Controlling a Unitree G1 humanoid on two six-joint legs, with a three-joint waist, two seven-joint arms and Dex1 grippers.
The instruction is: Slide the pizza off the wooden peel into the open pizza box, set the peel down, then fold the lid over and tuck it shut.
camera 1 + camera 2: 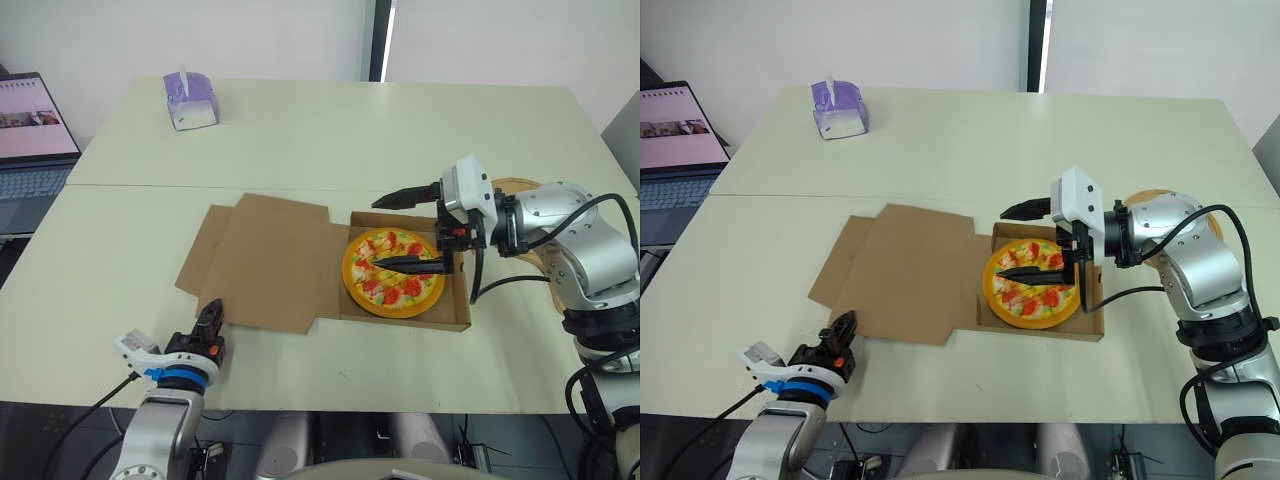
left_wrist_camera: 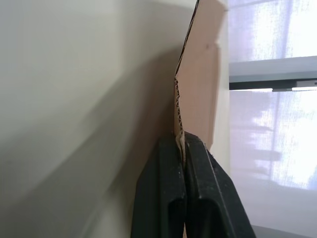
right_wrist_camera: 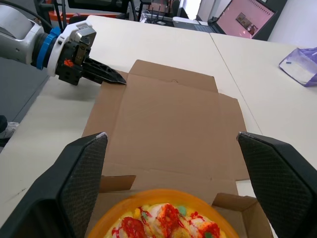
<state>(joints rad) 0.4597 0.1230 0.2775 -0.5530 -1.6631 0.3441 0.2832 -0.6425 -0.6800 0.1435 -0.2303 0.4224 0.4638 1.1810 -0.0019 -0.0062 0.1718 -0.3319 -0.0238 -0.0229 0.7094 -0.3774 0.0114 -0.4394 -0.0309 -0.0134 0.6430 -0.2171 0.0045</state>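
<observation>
Wooden peel largely hidden behind the right gripper (a tan sliver shows past its wrist); pizza partly covered beneath its lower finger; lid edge swallowed between the pinched fingers of the left gripper.

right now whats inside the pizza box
The pizza lies in the box tray, with the right gripper open over it. The tray floor beneath the pizza is covered. The left gripper pinches the flat lid at its corner.
</observation>
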